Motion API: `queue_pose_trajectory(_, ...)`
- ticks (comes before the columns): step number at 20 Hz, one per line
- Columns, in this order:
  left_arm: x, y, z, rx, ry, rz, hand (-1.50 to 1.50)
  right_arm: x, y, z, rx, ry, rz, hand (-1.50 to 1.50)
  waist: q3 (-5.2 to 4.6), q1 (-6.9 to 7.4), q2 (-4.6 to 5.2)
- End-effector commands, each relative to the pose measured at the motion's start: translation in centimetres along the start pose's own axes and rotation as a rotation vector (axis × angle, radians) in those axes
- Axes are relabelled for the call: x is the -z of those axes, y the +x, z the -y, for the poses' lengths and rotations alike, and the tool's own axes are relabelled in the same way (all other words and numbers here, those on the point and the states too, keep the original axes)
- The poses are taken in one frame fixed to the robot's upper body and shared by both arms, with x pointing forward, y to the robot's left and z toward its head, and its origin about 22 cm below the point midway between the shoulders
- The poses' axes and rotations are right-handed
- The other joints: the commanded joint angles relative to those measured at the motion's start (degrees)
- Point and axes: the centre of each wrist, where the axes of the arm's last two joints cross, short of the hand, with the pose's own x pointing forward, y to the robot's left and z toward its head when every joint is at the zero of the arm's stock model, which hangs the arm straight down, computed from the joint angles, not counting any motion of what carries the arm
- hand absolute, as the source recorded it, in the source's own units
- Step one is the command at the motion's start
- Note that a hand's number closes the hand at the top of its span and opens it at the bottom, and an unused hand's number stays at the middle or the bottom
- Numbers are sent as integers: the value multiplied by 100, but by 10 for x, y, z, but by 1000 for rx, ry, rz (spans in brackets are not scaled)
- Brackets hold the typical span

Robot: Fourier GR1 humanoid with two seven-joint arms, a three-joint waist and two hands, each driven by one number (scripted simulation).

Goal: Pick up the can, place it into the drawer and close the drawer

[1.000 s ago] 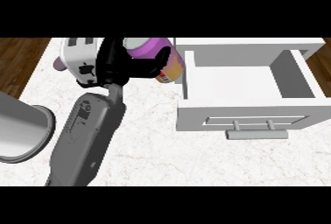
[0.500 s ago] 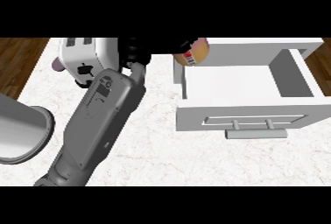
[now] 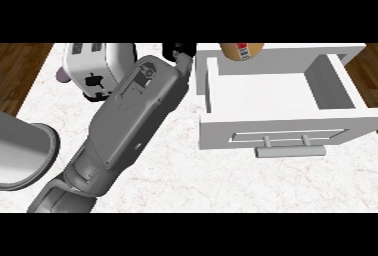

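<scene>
Counter (image 3: 184,170) first: pale marbled top, carrying everything I can see, with dark wood floor showing past its far corners. Next in size is the drawer (image 3: 280,100), a white box pulled wide open, its front panel and bar handle (image 3: 291,150) facing me. I see bare white floor inside it and no object lying on that floor.

My one visible forearm (image 3: 129,125) runs from the lower edge, left of the drawer, slanting up toward the drawer's far left corner. Which arm it is I cannot say for sure from this view. Its black hand (image 3: 181,50) shows only as a dark scrap at the top edge, just left of the drawer's back wall; I cannot tell how its fingers stand.

Left of the drawer, at the counter's edge, I see part of a grey round container (image 3: 22,155); its contents are hidden. Beyond the forearm stands a white toaster (image 3: 92,67).

Smallest is the can (image 3: 242,50), tan with a red label, cut off by the top edge. It sits over the drawer's back wall, just right of the hand.
</scene>
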Motion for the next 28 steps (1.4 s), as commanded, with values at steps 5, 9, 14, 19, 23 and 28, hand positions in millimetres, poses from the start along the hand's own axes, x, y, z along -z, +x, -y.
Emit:
queue_pose_trajectory(5, 10, 1, 23, 38, -20, -16, 150, -8, 4, -3, -4, -13, -3, -150, 1, -52, 3)
queue_pose_trajectory(9, 10, 1, 34, 36, -18, -27, 150, 10, -2, 1, -9, 4, -6, -150, 3, -81, 25)
queue_pose_trajectory(14, 19, -3, 34, 62, 26, -47, 150, 4, -3, 7, 12, -3, 3, -150, 6, -155, 38)
queue_pose_trajectory(19, 7, -31, 33, 87, 46, -56, 150, 14, 5, -14, 28, 47, 18, -150, 4, -292, 62)
queue_pose_trajectory(23, 10, -34, 33, 109, 68, -90, 150, 4, 4, -12, 26, 36, 31, -150, 8, -347, 68)
queue_pose_trajectory(28, 14, -31, 37, 151, 71, -86, -150, 8, 10, -7, 15, 39, 30, -150, 7, -343, 72)
